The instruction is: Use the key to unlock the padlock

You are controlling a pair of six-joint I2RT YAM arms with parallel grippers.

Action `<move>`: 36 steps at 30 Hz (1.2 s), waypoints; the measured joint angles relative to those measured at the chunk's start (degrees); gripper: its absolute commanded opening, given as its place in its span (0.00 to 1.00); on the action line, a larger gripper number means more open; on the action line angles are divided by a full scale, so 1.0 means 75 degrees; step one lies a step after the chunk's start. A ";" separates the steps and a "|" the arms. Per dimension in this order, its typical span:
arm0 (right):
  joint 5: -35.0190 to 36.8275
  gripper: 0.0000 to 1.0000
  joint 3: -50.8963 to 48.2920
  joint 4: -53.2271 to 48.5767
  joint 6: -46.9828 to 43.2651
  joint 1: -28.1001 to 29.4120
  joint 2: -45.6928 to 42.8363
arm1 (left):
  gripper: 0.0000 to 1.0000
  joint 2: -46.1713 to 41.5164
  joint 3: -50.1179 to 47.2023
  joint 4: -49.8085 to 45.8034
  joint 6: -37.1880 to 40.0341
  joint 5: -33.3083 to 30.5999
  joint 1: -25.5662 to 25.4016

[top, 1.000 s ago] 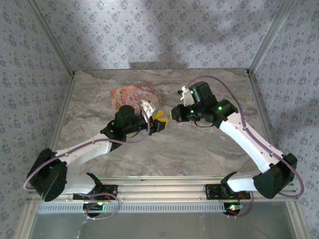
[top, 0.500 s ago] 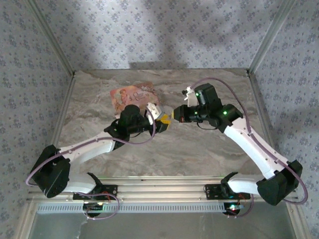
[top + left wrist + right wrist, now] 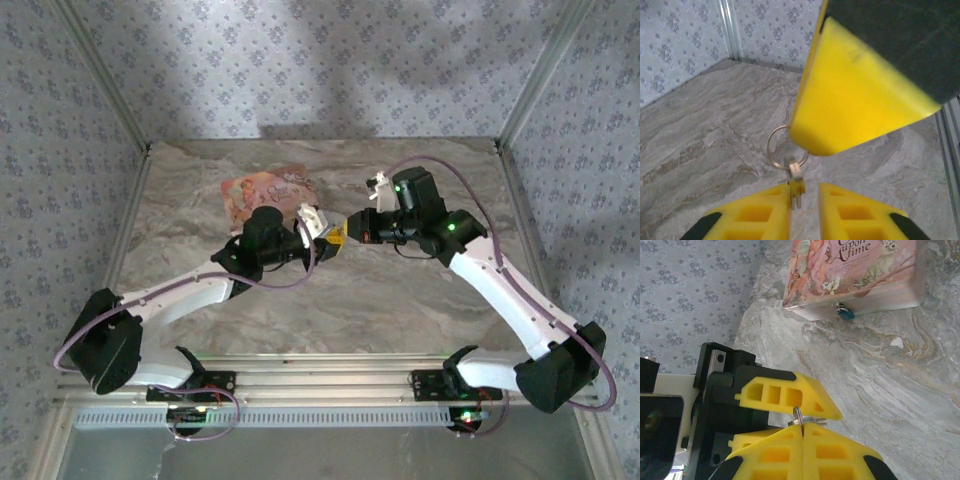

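My right gripper [image 3: 349, 228] [image 3: 802, 427] is shut on a thin metal key ring [image 3: 798, 416] above the table's middle. The small pale-gold key [image 3: 796, 186] hangs from that key ring [image 3: 781, 148]. It dangles between the yellow fingers of my left gripper [image 3: 805, 194] [image 3: 333, 240], close against the left finger [image 3: 765, 210]; a gap shows on the other side, so the jaws stand open. The blue padlock [image 3: 845, 314] hangs on the front of the pink box [image 3: 850, 270] [image 3: 265, 190], apart from both grippers.
The right gripper's yellow pad [image 3: 855, 90] looms just above my left fingers. The pink box lies at the back left of the marble table [image 3: 400, 300]. Patterned walls and metal posts [image 3: 530, 80] close in the sides.
The two grippers have come together over the middle of the table. My left jaws have narrowed around the hanging key. The right gripper stays shut on the ring.
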 measured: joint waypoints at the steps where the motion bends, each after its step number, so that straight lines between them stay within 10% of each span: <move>1: -0.0017 0.00 0.0000 0.0009 0.0017 0.0000 0.0000 | 0.14 0.0015 0.0023 0.0000 0.0009 0.0029 0.0000; 4: -0.0044 0.00 0.0000 0.0003 0.0041 -0.0003 0.0000 | 0.00 0.0026 0.0076 -0.0055 0.0064 0.0076 0.0000; 13: -0.0195 0.03 -0.0111 -0.0012 0.0041 -0.0146 -0.0073 | 0.00 -0.0015 0.0361 -0.0877 0.0350 -0.0006 0.0015; 20: -0.0256 0.58 -0.0236 -0.0207 -0.0519 -0.0358 -0.0431 | 0.00 -0.0175 0.1000 -0.2742 0.0851 0.0323 0.0154; 36: -0.0326 0.53 -0.1067 -0.0568 -0.5587 0.0519 -0.1577 | 0.00 0.0026 0.2049 -0.6152 0.1629 0.2180 0.0720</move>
